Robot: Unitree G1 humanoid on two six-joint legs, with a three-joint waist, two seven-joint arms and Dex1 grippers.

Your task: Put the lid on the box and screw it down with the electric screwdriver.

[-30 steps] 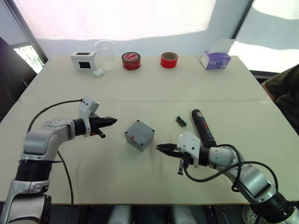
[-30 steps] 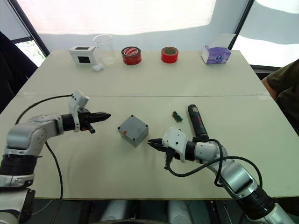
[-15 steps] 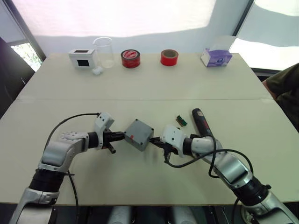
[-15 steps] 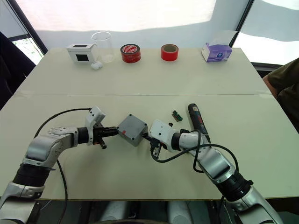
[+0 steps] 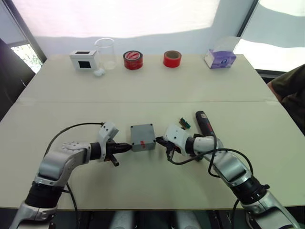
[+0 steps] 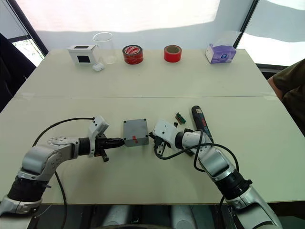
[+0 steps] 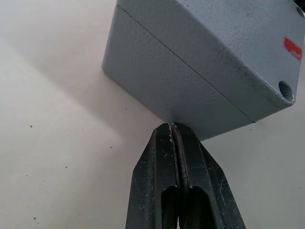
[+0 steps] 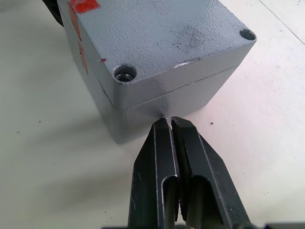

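Note:
The grey box (image 5: 143, 141) stands mid-table with the lid (image 5: 142, 130) sitting on top of it, a seam between the two and a red mark on the lid. My left gripper (image 5: 127, 147) is shut, its tips against the box's lower left corner (image 7: 164, 112). My right gripper (image 5: 158, 140) is shut too, its tips touching the box's right side just under the seam (image 8: 143, 119). Open screw holes show at the lid's corners (image 8: 125, 73). The black electric screwdriver (image 5: 205, 125) lies on the table just right of my right gripper.
A small green part (image 5: 184, 123) lies beside the screwdriver. Along the far edge stand a white box with a black window (image 5: 84, 60), a clear beaker (image 5: 106, 54), two red tape rolls (image 5: 133, 60) and a purple tissue box (image 5: 220, 58). A person's arm (image 5: 290, 90) shows at the right.
Both grippers have closed in from either side onto the box. The box has turned from a diamond stance to square with the table edge.

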